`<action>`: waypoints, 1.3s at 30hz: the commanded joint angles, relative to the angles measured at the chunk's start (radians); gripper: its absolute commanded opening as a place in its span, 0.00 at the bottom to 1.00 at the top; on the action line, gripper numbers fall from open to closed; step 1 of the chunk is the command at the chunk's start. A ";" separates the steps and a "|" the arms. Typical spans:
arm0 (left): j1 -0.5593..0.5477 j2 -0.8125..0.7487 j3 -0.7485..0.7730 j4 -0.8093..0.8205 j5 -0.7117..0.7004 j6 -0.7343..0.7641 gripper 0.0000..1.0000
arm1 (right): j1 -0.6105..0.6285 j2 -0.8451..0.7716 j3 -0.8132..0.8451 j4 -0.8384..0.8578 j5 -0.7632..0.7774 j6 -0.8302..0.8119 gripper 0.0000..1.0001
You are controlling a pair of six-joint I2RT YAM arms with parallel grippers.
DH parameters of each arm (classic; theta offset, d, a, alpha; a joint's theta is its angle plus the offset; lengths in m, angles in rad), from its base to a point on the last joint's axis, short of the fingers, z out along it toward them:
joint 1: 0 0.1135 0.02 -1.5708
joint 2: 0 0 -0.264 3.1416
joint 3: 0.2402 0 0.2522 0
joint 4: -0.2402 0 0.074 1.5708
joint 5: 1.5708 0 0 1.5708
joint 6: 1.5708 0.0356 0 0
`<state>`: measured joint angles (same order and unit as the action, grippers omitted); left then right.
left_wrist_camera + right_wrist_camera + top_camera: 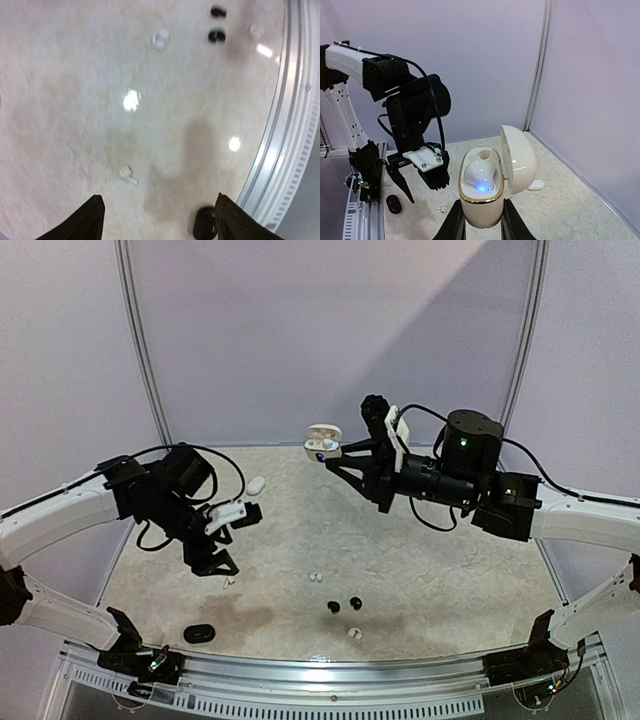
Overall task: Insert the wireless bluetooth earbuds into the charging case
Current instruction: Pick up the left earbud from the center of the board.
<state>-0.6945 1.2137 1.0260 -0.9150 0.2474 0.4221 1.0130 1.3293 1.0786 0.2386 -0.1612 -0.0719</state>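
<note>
High over the middle of the table [450,570], right gripper [330,454] clamped on a white charging case [322,438], lid flipped up; at left, left gripper [215,570] aimed down, jaws spread, nothing between; well below its tips, a white stemmed earbud [229,583] on the tabletop; near centre front, two black earbuds [333,607], white buds [316,577] close by; black case [200,633] at near left; white oval piece [256,484] farther back.

Overhead view takes in the whole table [450,570]; left wrist looks straight down, right wrist level across.
</note>
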 commanded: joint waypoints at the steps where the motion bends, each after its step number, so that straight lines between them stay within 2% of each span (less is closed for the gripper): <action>1: 0.049 0.164 -0.006 -0.267 -0.177 0.066 0.76 | -0.007 -0.037 -0.054 0.013 0.007 -0.010 0.00; 8: 0.045 0.347 0.069 -0.146 -0.229 -0.057 0.65 | -0.005 -0.017 -0.069 -0.004 -0.010 0.021 0.00; 12: 0.046 0.437 0.093 -0.116 -0.294 -0.055 0.62 | -0.007 -0.028 -0.094 0.001 -0.006 0.042 0.00; 14: 0.042 0.467 0.104 -0.106 -0.283 -0.051 0.61 | -0.005 -0.041 -0.111 0.013 0.004 0.048 0.00; 18: 0.027 0.497 0.100 -0.075 -0.263 -0.049 0.61 | -0.006 -0.057 -0.122 0.007 0.017 0.059 0.00; 21: 0.029 0.536 0.099 -0.047 -0.304 -0.042 0.60 | -0.006 -0.056 -0.127 0.008 0.017 0.066 0.00; 30: 0.032 0.633 0.128 -0.075 -0.278 -0.080 0.45 | -0.005 -0.058 -0.136 0.004 0.020 0.109 0.00; 39: 0.033 0.650 0.148 -0.068 -0.264 -0.108 0.34 | -0.005 -0.062 -0.138 -0.003 0.025 0.118 0.00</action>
<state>-0.6598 1.8454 1.1496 -0.9886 -0.0334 0.3344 1.0130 1.2942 0.9520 0.2390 -0.1505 0.0277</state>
